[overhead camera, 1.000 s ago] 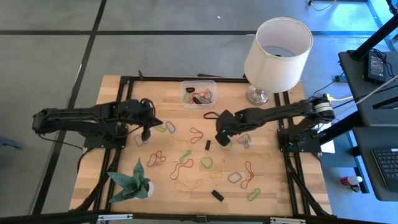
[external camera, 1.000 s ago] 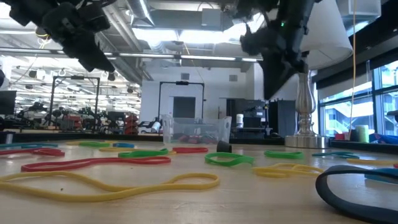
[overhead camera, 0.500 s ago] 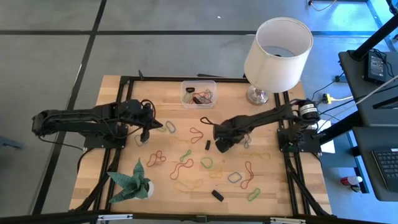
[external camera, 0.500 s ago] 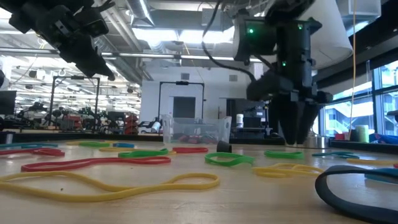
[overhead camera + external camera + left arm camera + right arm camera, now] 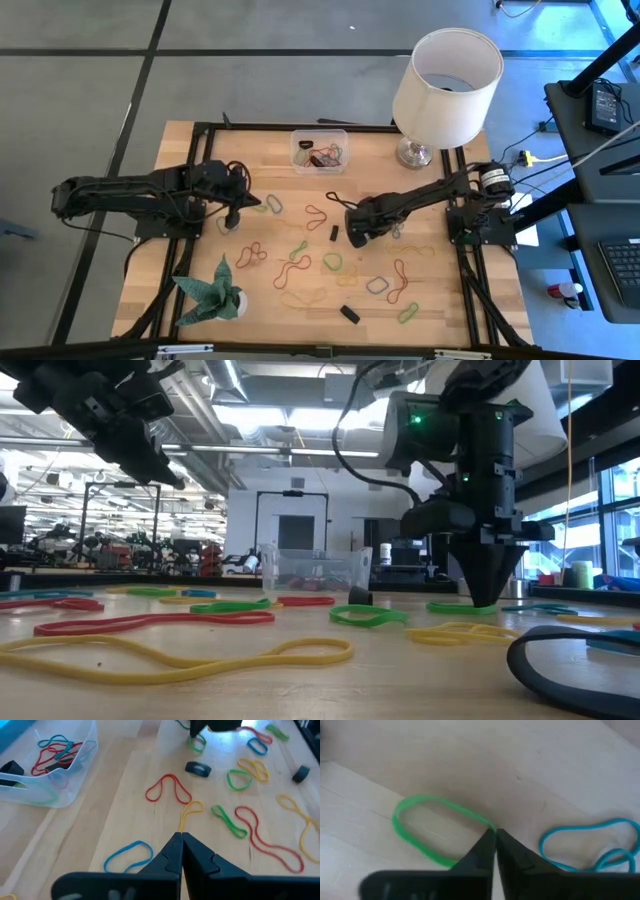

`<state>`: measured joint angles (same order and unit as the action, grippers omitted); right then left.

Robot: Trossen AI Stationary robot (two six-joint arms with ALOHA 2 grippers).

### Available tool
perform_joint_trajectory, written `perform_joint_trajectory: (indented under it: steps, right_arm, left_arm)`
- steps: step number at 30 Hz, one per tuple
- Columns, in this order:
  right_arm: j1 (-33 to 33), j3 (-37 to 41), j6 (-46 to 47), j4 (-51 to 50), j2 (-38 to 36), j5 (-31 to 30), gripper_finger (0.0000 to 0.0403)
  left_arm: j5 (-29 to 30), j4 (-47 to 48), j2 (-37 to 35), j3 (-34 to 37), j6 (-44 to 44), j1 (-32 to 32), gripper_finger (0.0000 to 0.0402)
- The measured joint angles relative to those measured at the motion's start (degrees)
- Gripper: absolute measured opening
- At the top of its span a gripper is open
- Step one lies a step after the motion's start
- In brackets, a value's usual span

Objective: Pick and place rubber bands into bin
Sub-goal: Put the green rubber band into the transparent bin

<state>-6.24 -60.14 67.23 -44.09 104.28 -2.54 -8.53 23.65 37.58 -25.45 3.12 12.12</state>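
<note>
Wooden table (image 5: 200, 150) strewn with rubber bands (image 5: 300, 270) in many colours; lamp (image 5: 445, 75) at far right corner. Clear bin (image 5: 320, 150) at far centre edge, a few bands inside. Left gripper (image 5: 232, 215) raised over left half, fingers pressed together, holding nothing. Right gripper (image 5: 495, 834) down at table centre, tips pinching edge of green band (image 5: 415, 827); blue band (image 5: 585, 840) just beside.

Closed pincer (image 5: 495, 836) on green band (image 5: 427, 827)
</note>
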Motion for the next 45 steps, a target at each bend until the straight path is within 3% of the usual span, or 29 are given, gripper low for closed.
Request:
perform_joint_trajectory:
  steps: [10,15,20,24,28,33,39,45]
  right_arm:
    - [-0.3,-10.9,-1.5,-10.4,-0.6,-1.0,0.0004]
    - [0.3,-21.6,-6.0,-18.2,-1.1,-7.4,0.0002]
    - [4.9,-32.9,-15.8,-20.2,-1.1,-14.9,0.0002]
    - [11.3,-38.8,-25.0,-17.3,-1.2,-17.3,0.0001]
    - [18.1,-40.6,-33.2,-8.0,-1.2,-17.5,0.0001]
    - [24.5,-40.7,-39.2,0.8,0.2,-13.9,0.0000]
    - [28.5,-40.7,-43.3,6.3,7.2,-7.7,0.0000]
    - [30.9,-40.6,-44.8,9.6,15.2,-5.3,0.0000]
  left_arm:
    - [1.3,0.2,0.0,0.0,-4.0,0.0,0.0002]
    - [1.4,0.3,0.0,0.0,-3.9,0.0,0.0002]
    - [1.4,0.6,0.0,0.0,-3.9,0.0,0.0002]
    - [2.6,0.6,0.0,0.0,-4.7,0.0,0.0002]
    - [4.4,0.6,0.0,0.0,-4.9,0.0,0.0002]
    - [4.1,0.6,0.3,0.0,-4.9,0.0,0.0002]
    - [4.6,0.5,0.5,0.0,-4.5,0.0,0.0002]
    - [5.6,0.6,0.5,0.0,-3.2,0.7,0.0002]
